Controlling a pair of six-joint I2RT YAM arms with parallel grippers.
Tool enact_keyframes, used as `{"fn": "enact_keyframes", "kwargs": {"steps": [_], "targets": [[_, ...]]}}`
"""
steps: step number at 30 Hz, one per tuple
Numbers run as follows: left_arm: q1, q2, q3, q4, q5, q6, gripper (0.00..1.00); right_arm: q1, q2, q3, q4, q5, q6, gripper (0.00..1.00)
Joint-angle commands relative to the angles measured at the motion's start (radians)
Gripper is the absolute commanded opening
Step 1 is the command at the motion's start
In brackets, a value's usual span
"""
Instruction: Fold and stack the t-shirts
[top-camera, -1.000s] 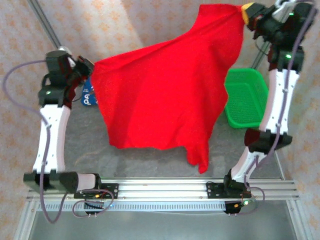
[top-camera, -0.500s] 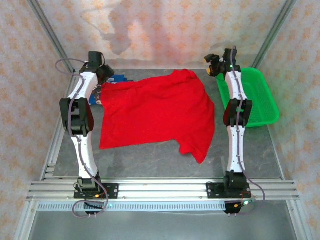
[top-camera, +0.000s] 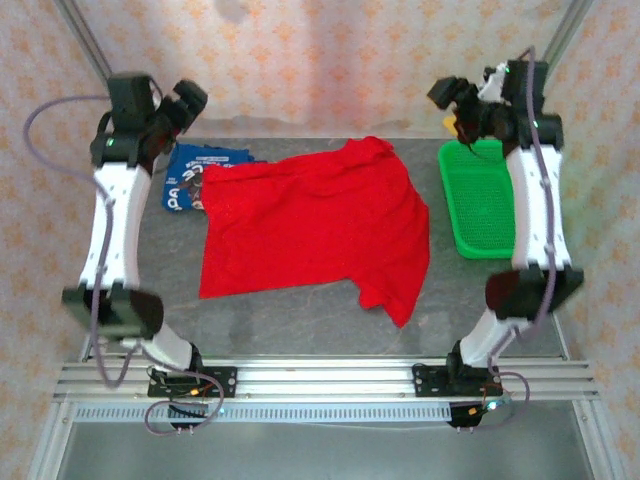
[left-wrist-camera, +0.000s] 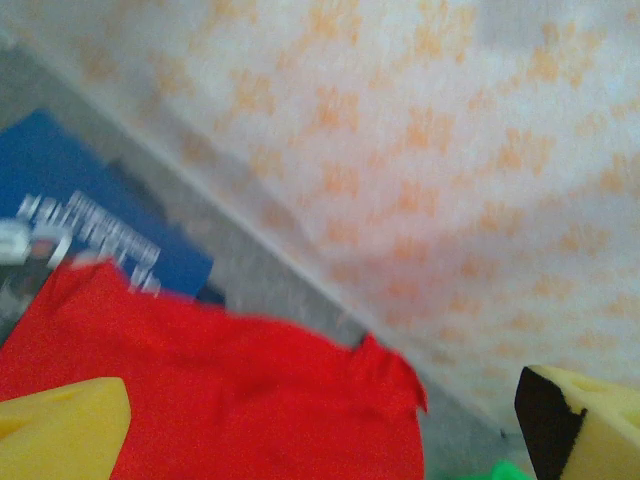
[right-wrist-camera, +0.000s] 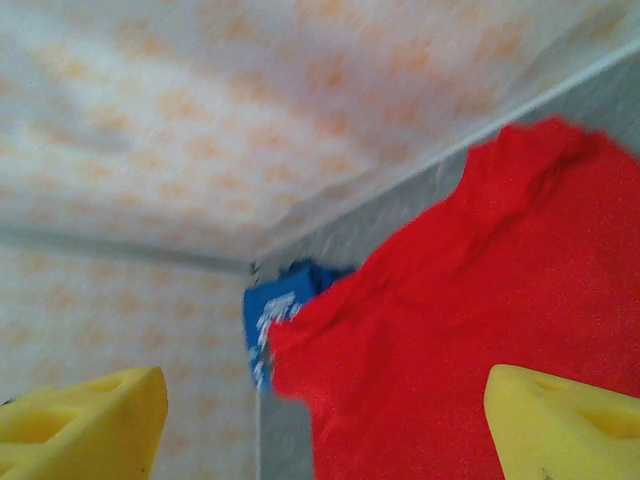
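top external: red tee (top-camera: 315, 230) lies spread on the counter (top-camera: 300, 320), plain side up, roughly centre; one sleeve points to 5 o'clock, collar end toward 3.
blue tee: (top-camera: 200, 172) at about 10 o'clock of the red one, partly tucked under its far-left corner; white lettering visible.
basket: green (top-camera: 490, 205), at 3 o'clock of the red tee, just beside it, looks empty.
left pincer: (top-camera: 186, 100) raised off the counter above the blue tee, released, holding nothing.
right pincer: (top-camera: 455, 100) raised above the basket's far end, released, holding nothing.
left wrist: yellow pads (left-wrist-camera: 60, 430) wide apart, red cloth (left-wrist-camera: 200, 400) and blue tee (left-wrist-camera: 90, 230) below, nothing between them.
right wrist: pads (right-wrist-camera: 85, 420) apart too; red tee (right-wrist-camera: 480, 330) and blue corner (right-wrist-camera: 280, 300) well below.
step: my read, spread-out done, first fold not yet begun.
next move: both pincers need to drop to an edge of the red tee, likely the two far corners, pinch one layer only, and carry it toward 6 o'clock.
risk: left pinch may catch the blue tee underneath.
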Motion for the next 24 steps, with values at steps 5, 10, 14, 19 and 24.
{"fn": "enact_keyframes", "kwargs": {"steps": [5, 10, 14, 19, 24], "targets": [[-0.030, -0.263, -0.633, -0.207, -0.043, -0.064, 0.91, 0.045, -0.416, -0.662, -0.100, -0.080, 0.065, 0.83], [-0.023, -0.292, -0.858, -0.167, -0.081, -0.078, 0.85, 0.078, -0.693, -1.067, -0.128, -0.054, 0.143, 0.78], [-0.019, -0.245, -0.947, -0.111, -0.093, -0.085, 0.76, 0.081, -0.826, -1.269, -0.136, -0.061, 0.184, 0.72], [-0.010, -0.197, -0.996, -0.094, -0.126, -0.074, 0.68, 0.084, -0.874, -1.358, -0.203, -0.031, 0.146, 0.70], [0.008, -0.179, -1.038, -0.081, -0.145, -0.057, 0.65, 0.084, -0.906, -1.404, -0.258, 0.017, 0.119, 0.70]]}}
